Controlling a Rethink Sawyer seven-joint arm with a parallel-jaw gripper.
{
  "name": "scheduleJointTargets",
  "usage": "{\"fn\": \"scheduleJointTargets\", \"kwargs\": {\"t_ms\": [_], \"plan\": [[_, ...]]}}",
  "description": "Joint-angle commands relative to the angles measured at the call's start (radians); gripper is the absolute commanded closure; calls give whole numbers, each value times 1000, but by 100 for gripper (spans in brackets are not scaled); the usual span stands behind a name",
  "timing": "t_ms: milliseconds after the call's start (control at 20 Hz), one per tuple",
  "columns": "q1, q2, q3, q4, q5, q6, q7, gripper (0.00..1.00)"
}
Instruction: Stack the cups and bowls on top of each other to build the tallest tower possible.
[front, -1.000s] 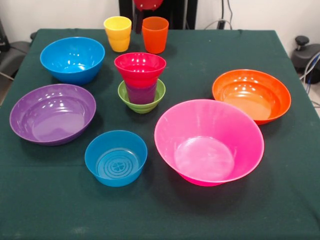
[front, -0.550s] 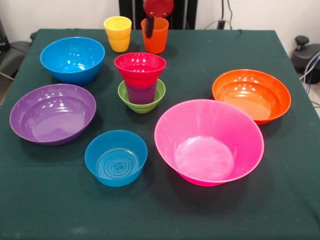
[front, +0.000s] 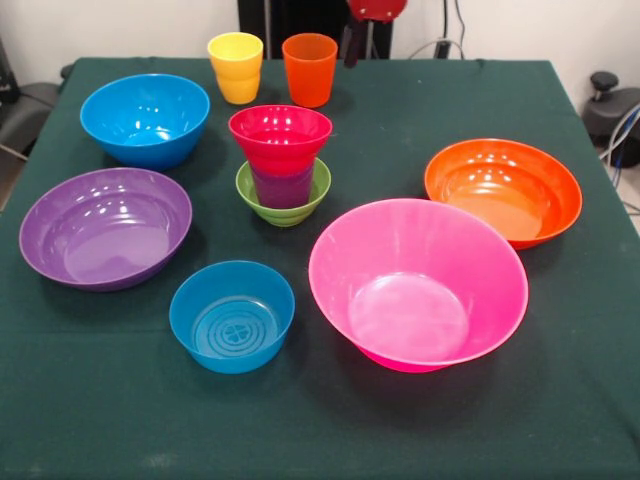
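The hand (front: 362, 30) is hanging at the 12 o'clock edge above the table (front: 590, 330), holding nothing; whether it is wide or narrow cannot be told. Just at its 8 o'clock the orange cup (front: 310, 69) is standing upright, and the yellow cup (front: 236, 67) is standing beside it at 9 o'clock. Further toward 6 o'clock, the tower (front: 281, 163) is sitting mid-table: the red bowl (front: 280, 135) on the purple cup (front: 283, 187) in the green bowl (front: 285, 205).
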Motion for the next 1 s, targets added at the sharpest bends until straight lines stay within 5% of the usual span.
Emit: {"fn": "scheduleJointTargets", "kwargs": {"t_ms": [50,350,800,1000], "plan": [[8,-3,56,42,17,49,158,100],[-55,-15,135,107,-21,-39,44,100],[-35,-94,111,161,-41,-38,44,100],[-22,-131,55,145,-65,60,39,100]]}}
